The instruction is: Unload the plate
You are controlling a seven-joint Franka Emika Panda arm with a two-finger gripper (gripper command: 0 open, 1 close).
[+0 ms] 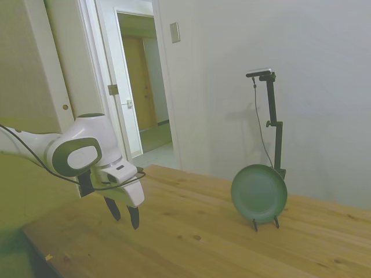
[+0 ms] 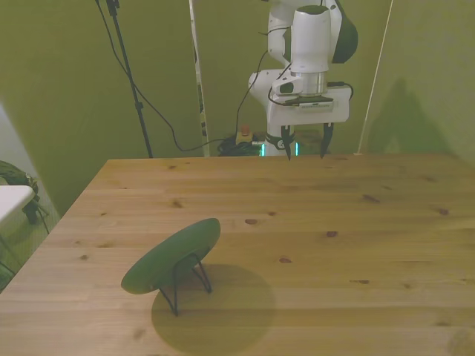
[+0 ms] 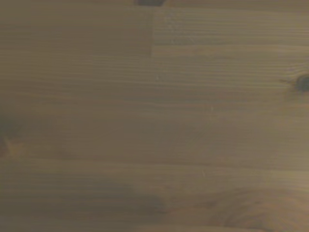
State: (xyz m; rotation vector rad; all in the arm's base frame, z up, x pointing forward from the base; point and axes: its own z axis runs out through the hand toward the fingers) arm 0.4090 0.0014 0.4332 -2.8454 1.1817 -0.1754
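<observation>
The dark green plate (image 1: 259, 193) stands on edge, leaning in a thin black wire stand (image 1: 264, 223) on the wooden table. In the front view the plate (image 2: 172, 256) tilts back on the stand (image 2: 185, 280) near the front view's left. My gripper (image 1: 125, 215) hangs above the table far from the plate, fingers pointing down, open and with nothing between them. From the front the gripper (image 2: 305, 142) is over the table's far edge. The wrist view holds only bare wood.
The wooden table (image 2: 334, 245) stretches wide between gripper and plate. A wall and an open doorway (image 1: 142, 87) lie behind the table in the side view. Cables and a stand pole (image 2: 130, 74) rise behind the far edge.
</observation>
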